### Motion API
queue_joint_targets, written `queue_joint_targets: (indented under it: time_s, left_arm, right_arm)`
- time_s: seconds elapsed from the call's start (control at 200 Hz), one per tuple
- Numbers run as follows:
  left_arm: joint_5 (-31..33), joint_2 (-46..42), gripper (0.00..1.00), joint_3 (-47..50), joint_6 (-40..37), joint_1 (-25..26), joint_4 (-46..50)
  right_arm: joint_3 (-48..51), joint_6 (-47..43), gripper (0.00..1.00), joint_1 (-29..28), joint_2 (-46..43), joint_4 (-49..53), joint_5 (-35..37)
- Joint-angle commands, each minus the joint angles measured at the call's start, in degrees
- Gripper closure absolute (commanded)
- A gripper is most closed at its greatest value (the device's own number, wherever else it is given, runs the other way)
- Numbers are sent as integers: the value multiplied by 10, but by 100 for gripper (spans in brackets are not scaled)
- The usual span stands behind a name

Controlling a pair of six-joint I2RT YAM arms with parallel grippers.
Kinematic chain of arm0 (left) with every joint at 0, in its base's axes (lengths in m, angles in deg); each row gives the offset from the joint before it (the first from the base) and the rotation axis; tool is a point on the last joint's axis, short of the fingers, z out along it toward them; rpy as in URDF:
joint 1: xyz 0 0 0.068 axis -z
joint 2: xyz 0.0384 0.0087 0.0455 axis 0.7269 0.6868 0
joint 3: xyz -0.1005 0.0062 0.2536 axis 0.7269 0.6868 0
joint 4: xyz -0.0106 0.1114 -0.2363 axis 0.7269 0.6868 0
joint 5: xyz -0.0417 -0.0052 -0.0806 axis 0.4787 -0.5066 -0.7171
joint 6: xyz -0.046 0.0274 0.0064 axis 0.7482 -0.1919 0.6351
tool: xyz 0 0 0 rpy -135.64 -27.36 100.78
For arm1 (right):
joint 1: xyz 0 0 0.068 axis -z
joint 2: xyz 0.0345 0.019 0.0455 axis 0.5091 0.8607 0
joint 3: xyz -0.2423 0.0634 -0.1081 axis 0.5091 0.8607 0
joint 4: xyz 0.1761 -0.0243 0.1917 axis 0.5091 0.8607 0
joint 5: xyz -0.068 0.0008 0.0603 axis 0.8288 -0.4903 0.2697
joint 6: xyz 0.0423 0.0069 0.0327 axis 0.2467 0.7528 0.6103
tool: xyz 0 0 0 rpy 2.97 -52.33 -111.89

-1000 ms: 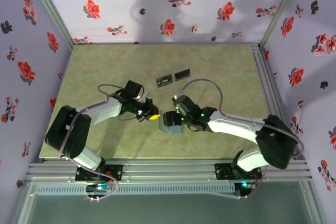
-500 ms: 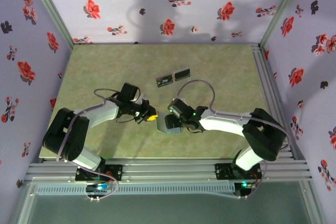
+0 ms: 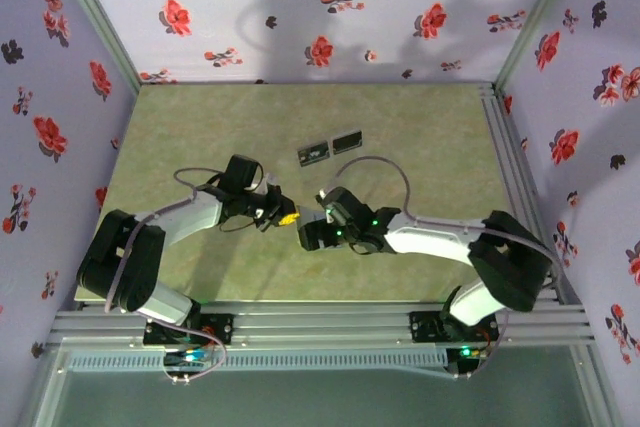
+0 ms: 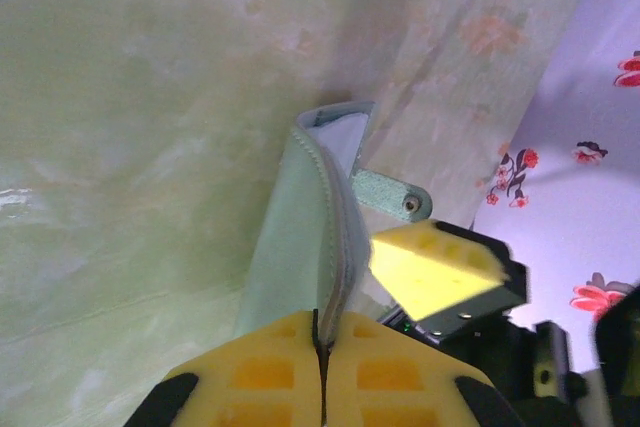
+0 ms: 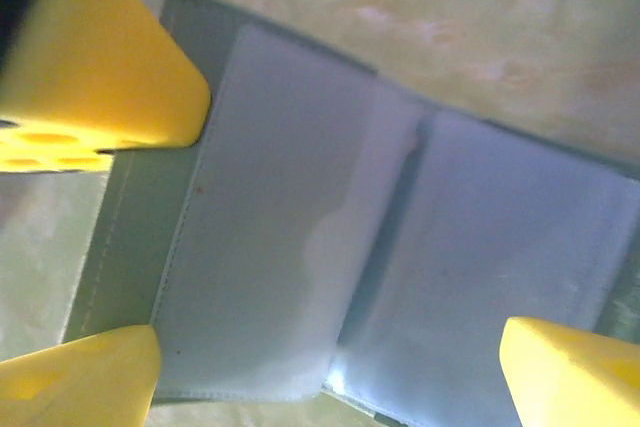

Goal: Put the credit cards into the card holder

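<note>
Robot test cell of a laboratory kind. A green marbled table (image 3: 200, 137) is enclosed by flower-papered walls (image 3: 300, 17); along aluminium rails (image 3: 320, 325) at the bottom of the frame, a left arm (image 3: 190, 215) and a right arm (image 3: 440, 237) are bolted.

card holder (image 5: 290, 227) in left gripper, 2 credit cards (image 3: 313, 154) behind

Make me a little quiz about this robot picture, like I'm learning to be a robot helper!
1. True or false: the left claw is shut on an edge of the card holder.
2. How many dark cards lie flat on the table?
3. Pick one. The right claw is: A) open over the opened card holder, B) shut on a red card, C) resting against the back wall.
Key: 1 true; 2 two; 3 A.
</note>
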Motion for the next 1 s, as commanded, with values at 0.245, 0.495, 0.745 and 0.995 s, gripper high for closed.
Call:
queue_joint_targets:
  time_s: [0.245, 0.495, 0.745, 0.995]
  left_arm:
    - [-14, -7, 100, 8, 12, -1, -3]
    - [4, 4, 100, -23, -42, 0, 71]
    - [14, 24, 87, -28, -70, -2, 94]
    - [27, 12, 66, -45, -101, -7, 128]
  right_arm:
    - [-13, 70, 15, 3, 9, 132, 224]
    - [-17, 104, 13, 24, -44, 214, 311]
    - [-44, 39, 7, 67, -72, 191, 249]
    - [-126, -4, 13, 198, -54, 165, 22]
